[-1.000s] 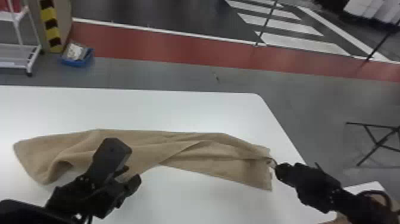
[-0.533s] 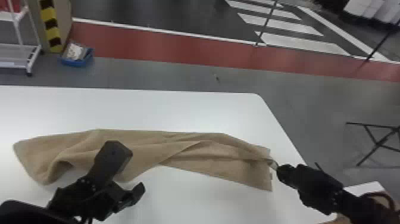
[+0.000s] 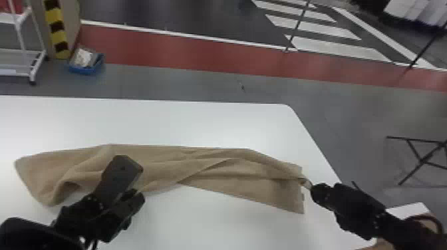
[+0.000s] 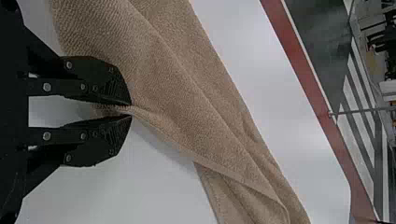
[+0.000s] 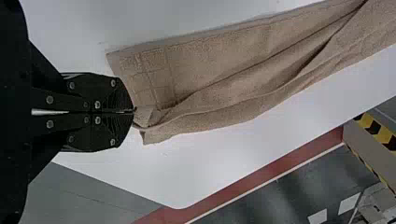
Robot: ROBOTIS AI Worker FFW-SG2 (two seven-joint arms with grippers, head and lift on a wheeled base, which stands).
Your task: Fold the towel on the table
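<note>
Left wrist view has our left pincer (image 4: 131,110) clamped on the near edge of the towel (image 3: 159,169), which lies rumpled lengthwise across the bench (image 3: 206,123). Farther right, our right pincer (image 5: 134,112) pinches its right end. Both grips look shallow; a hard pull could slip them, and uneven lifting could skew the fold.

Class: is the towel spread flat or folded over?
Folded over, loosely: the towel forms a long, creased strip, with one layer crossing over another.
</note>
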